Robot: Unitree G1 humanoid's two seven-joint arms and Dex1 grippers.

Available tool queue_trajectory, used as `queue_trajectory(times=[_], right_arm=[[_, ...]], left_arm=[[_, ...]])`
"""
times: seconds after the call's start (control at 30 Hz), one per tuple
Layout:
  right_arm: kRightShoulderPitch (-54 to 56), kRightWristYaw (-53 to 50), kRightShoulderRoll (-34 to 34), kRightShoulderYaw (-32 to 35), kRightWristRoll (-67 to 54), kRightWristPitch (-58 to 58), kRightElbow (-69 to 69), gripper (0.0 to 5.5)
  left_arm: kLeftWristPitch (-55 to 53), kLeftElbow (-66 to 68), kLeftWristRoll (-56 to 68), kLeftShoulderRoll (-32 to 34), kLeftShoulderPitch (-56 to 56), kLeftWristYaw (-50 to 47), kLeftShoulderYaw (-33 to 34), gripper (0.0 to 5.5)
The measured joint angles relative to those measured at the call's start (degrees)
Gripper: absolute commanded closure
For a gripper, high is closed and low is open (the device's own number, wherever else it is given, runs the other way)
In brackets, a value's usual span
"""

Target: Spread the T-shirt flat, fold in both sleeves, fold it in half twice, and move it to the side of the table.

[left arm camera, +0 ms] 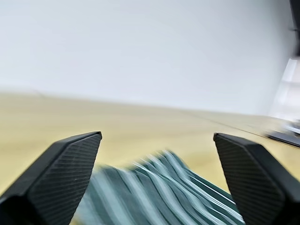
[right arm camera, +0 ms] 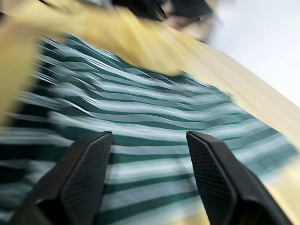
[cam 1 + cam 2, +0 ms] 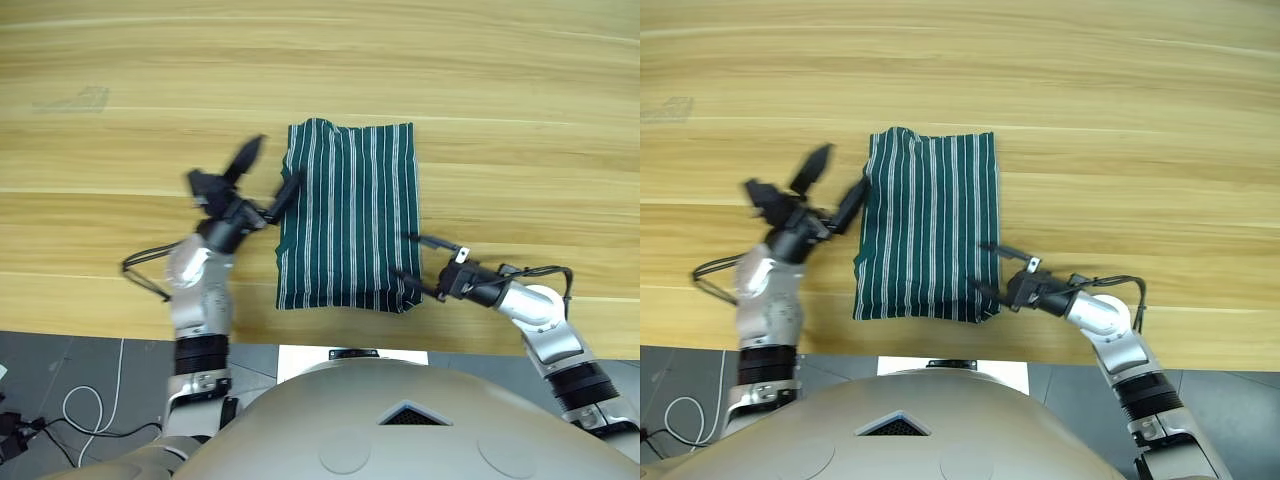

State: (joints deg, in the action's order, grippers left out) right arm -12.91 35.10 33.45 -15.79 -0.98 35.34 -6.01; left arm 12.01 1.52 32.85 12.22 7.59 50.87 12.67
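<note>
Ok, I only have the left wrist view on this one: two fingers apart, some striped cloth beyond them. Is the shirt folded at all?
Observer: Yes. The T-shirt lies on the table as a neat rectangle, with no sleeves sticking out.
Operator: Where is that gripper relative to it?
Observer: The left gripper is open at the shirt's left edge, toward the far end. One finger is well above the cloth, not touching it.
Operator: And the other arm?
Observer: The right gripper is open at the shirt's near right corner, with its fingers over the edge of the cloth.
</note>
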Motion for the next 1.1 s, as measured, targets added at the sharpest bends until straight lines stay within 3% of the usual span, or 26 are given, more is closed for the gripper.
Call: queue_trajectory(times=[0.07,0.17,0.37,0.53,0.63,0.83,1.1], right_arm=[[2.25,-5.76,-0.18,6.37,0.76,0.88,-2.26,2.58],[4.25,-12.85,0.39,10.25,9.65,2.51,-2.43,2.58],[4.23,-26.21,5.76,7.15,36.3,6.44,-6.51,2.58],[6.45,-32.82,11.26,3.49,46.42,16.74,-8.18,2.58],[7.03,-33.55,14.58,2.62,46.74,21.63,-8.21,2.58],[6.47,-26.41,21.57,-0.78,40.54,28.89,-5.49,2.58],[5.92,-20.11,20.83,-5.22,35.75,30.55,-0.41,2.58]], left_arm=[[6.34,0.15,-2.85,2.46,0.52,-3.14,5.47,1.08],[19.45,1.98,-19.19,6.08,1.34,-8.04,6.69,1.08],[33.53,4.3,-52.88,16.95,10.58,-18.02,6.67,1.08],[35.32,-0.97,-74.92,28.41,23.71,-27.39,11.04,1.08],[32.99,-5.43,-79.68,31.95,26.69,-28.51,11.38,1.08],[35.52,-12.57,-76.46,36.71,24.02,-26.07,-0.72,1.08],[36.98,-11.77,-71.93,40.4,14.46,-22.87,-13.75,1.08]])
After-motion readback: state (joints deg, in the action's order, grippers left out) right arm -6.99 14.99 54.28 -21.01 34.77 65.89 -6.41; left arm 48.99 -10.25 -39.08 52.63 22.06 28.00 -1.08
